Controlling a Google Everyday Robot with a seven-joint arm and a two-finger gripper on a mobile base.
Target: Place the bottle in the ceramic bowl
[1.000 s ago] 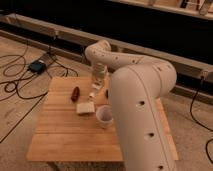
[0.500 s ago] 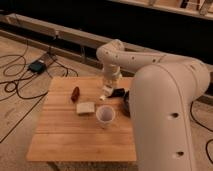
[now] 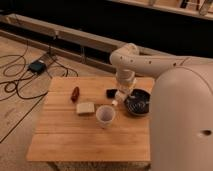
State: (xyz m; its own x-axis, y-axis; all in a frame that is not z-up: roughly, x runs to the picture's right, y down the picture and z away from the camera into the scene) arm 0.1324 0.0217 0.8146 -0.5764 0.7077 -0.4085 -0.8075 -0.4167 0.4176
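Gripper (image 3: 122, 93) on the white rounded robot arm (image 3: 137, 62) hangs low over the far right part of the light wooden slatted table (image 3: 85, 142), pointing down. It is clenched on the small slim whitish bottle (image 3: 116, 101). The bottle sticks out below the fingers, tilted, with its lower end toward near-left. Cannot tell whether that end touches the tabletop.

The bottle is just left of the round shallow dark grey-black ceramic bowl (image 3: 138, 113), at its left rim and not inside it. The bowl sits on the table's right side, its right edge covered by the big white robot body (image 3: 185, 125) in the foreground. Glossy streaks show inside the bowl.

A small black blocky object (image 3: 110, 92) lies on the table just left of the gripper. Touching or only close: cannot tell.

A white round cup (image 3: 105, 115) stands upright around mid-table, nearer than the gripper and left of the bowl, apart from both. A pale tan rectangular block (image 3: 85, 108) lies just left of the cup. A small dark red elongated object (image 3: 75, 93) lies farther and left of the block, close to it.

On the floor left of the table are looped black cables (image 3: 17, 82) with a small bluish box (image 3: 36, 65) among them. A dark wall with a pale ledge (image 3: 75, 40) runs along the far side.
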